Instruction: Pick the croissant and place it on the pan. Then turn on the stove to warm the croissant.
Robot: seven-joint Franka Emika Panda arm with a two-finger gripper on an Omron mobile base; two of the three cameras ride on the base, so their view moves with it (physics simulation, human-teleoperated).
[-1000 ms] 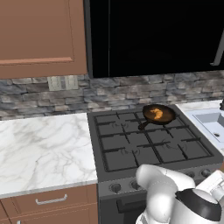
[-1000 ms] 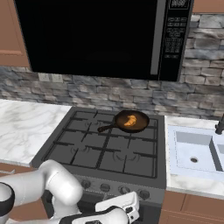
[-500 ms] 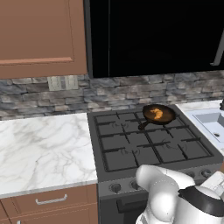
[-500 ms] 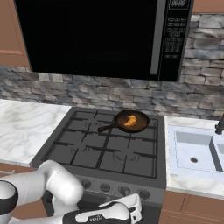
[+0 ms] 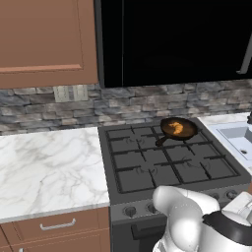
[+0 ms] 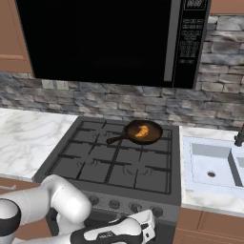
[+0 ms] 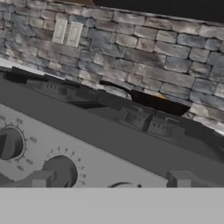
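We see the gripper with its jaws spread wide and nothing between them — the two light grey fingertips rise far apart at the bottom of the hand view. Directly ahead of them lies the front panel of the stove, with a round knob just beside the one fingertip and a second knob further along the row. We cannot tell whether either tip touches the panel.

From the right base camera, the hand sits low in front of the stove, below the knob row. Beyond the grates, the pan rests on the rear burner nearest the sink, its handle pointing toward the stove's middle. The croissant lies inside the pan — golden-orange against the dark base.

Left base camera agrees: croissant in pan, on the stove. White marble counter flanks the cooktop; stone backsplash behind.
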